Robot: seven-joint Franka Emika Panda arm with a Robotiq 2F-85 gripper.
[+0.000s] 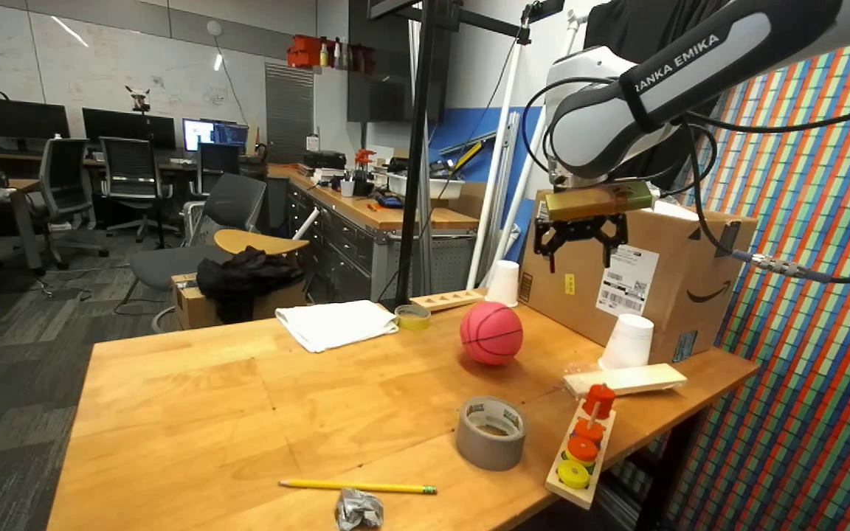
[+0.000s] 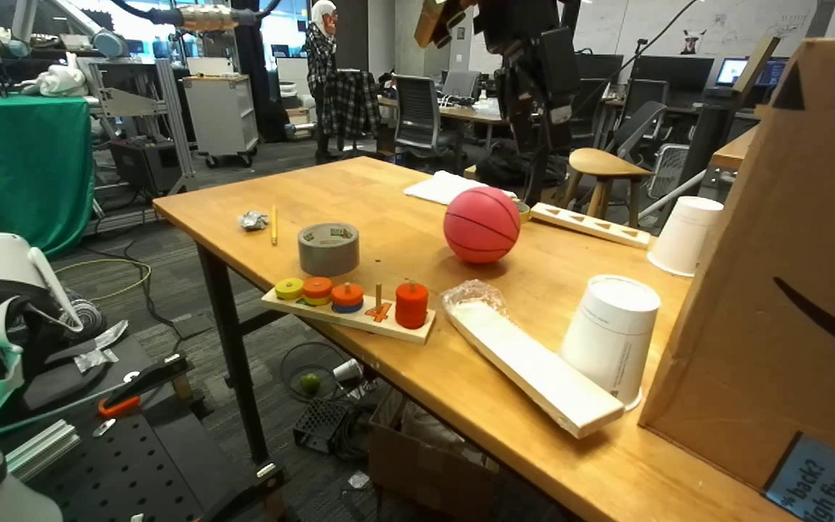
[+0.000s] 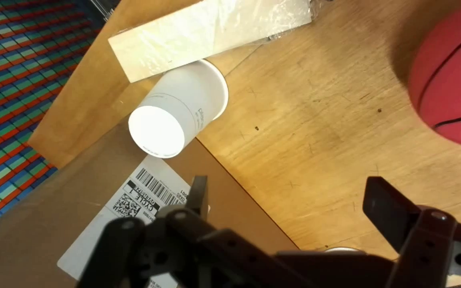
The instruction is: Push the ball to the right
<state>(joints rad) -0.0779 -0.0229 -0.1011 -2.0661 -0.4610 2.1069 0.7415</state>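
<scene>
The pinkish-red ball with dark seam lines rests on the wooden table in both exterior views [image 1: 491, 333] [image 2: 482, 225]. In the wrist view the ball [image 3: 454, 76] is cut off by the right edge. My gripper [image 1: 580, 262] hangs well above the table, in front of the cardboard box and apart from the ball. In the wrist view its two fingers [image 3: 286, 190] are wide apart with nothing between them. The gripper also shows at the top of an exterior view [image 2: 539, 119], seen from the side, with its upper part cut off.
A cardboard box [image 1: 580, 273] stands behind the gripper, with white cups [image 1: 628, 341] [image 1: 503, 283] beside it. A wrapped board [image 2: 533, 362], a ring stacker [image 2: 349, 312] and a grey tape roll [image 1: 491, 442] lie nearer the edge. A white cloth [image 1: 336, 324] and pencil [image 1: 358, 486] lie further off.
</scene>
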